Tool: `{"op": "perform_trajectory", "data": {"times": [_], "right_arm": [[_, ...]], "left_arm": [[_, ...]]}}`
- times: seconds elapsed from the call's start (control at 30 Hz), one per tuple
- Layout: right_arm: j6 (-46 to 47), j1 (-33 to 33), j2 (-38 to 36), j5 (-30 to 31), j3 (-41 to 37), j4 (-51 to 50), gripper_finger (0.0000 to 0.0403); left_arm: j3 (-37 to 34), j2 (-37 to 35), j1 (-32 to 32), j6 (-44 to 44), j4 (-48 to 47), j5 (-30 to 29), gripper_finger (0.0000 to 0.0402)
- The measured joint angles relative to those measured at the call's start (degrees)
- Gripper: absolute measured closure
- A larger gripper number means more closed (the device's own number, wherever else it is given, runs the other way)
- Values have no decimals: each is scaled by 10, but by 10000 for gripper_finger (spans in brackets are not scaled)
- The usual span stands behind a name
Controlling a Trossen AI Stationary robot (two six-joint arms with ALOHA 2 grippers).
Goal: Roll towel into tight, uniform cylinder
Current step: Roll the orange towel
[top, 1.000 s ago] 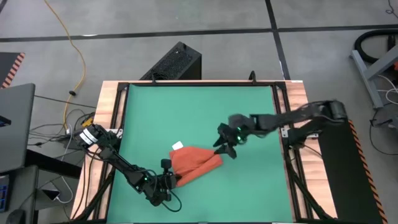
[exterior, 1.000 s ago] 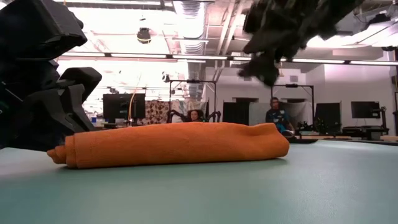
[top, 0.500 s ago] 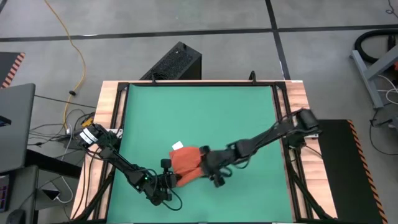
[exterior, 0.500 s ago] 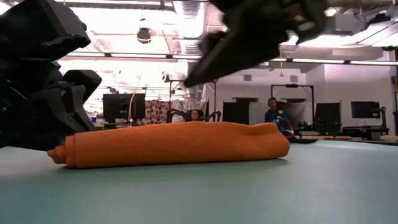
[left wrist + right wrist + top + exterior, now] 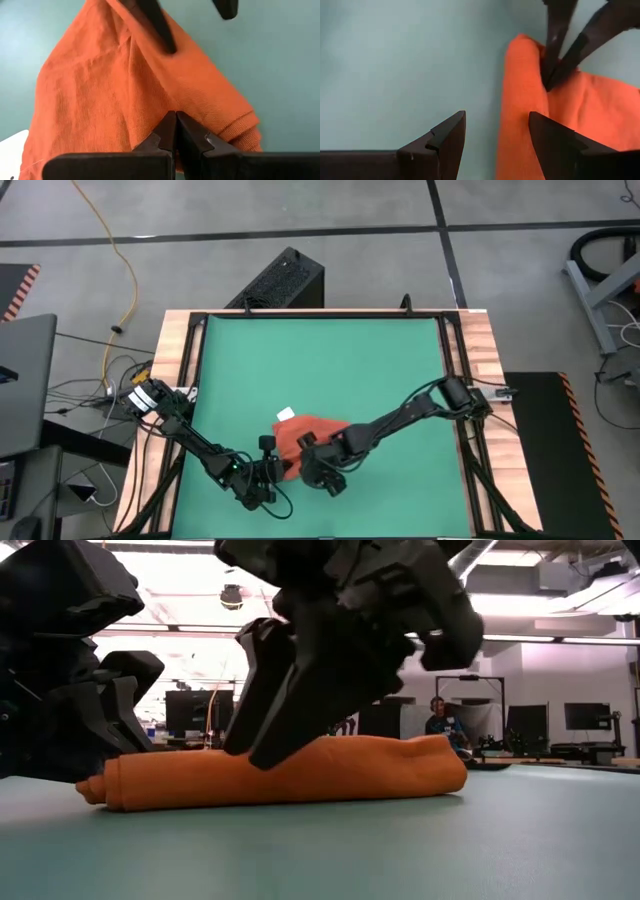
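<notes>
The orange-red towel [image 5: 303, 430] lies rolled into a loose log on the green mat [image 5: 320, 360], its small white tag [image 5: 285, 415] at its far-left edge. In the low view the towel [image 5: 380, 770] lies flat along the mat. My left gripper [image 5: 276, 470] is shut at the roll's near-left end. My right gripper [image 5: 314, 464] is open and low beside it, one finger [image 5: 551, 137] over the towel [image 5: 520, 105] and the other [image 5: 447, 137] over bare mat. It also shows in the low view [image 5: 278, 745], in front of the towel. My left gripper pinches the towel at a crease near the roll's end [image 5: 165, 107], only with its fingertips; creases in the cloth run to the tips. The fingers come slanting down from the table's near-left side. The towel lies on the mat, slack. My right gripper: whether its fingers touch the towel cannot be told.
Black rails frame the mat [image 5: 180, 380]. A black box [image 5: 285, 280] stands beyond the table's far edge. People [image 5: 440, 722] sit in the room behind. Bare mat lies to the far side and right of the towel.
My right gripper has swung from above the towel's right end down and toward the table's near-left, ending low over the towel next to my left gripper. The towel has kept its place and shape.
</notes>
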Motion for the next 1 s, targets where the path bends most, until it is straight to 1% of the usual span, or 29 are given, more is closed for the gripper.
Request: {"op": "perform_trajectory", "data": {"times": [0.13, 0.27, 0.5, 0.8, 1.0], "right_arm": [[0, -3, 1, 7, 5, 0, 163], [-15, -2, -2, 29, 21, 1, 163], [-9, -2, 3, 17, 21, -5, 163], [8, -2, 3, 27, 21, -2, 163], [25, -7, 3, 31, 6, -1, 163]], "left_arm": [[0, 0, 0, 4, 2, 0, 401], [0, 0, 0, 4, 4, 0, 401], [0, 0, 0, 2, 5, -1, 401], [1, 0, 0, 3, 8, -1, 401], [1, 0, 0, 3, 9, -1, 401]]}}
